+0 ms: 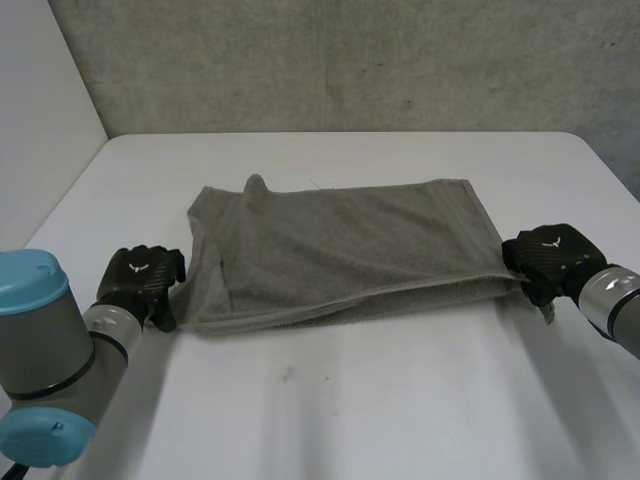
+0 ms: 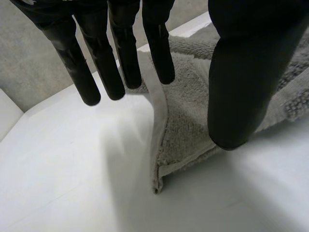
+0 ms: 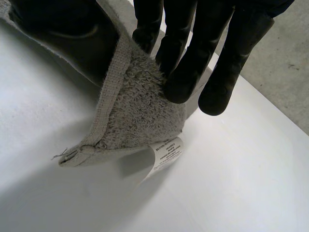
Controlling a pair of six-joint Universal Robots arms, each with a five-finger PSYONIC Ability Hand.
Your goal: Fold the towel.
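Observation:
A grey towel (image 1: 340,250) lies folded in half on the white table (image 1: 350,400), its doubled long edge toward the robot. My left hand (image 1: 145,280) rests at the towel's near left corner. In the left wrist view its fingers (image 2: 91,77) hang straight and the thumb (image 2: 246,87) stands apart, while the towel corner (image 2: 183,140) lies flat on the table beneath them, not held. My right hand (image 1: 550,258) is at the near right corner. There the fingers (image 3: 193,58) and thumb pinch the towel corner (image 3: 135,106), lifted slightly, with a white care label (image 3: 166,152) hanging below it.
A grey wall (image 1: 350,60) runs behind the table's far edge. Bare tabletop stretches in front of the towel and beyond it. A small bump of cloth (image 1: 256,184) sticks up at the towel's far left corner.

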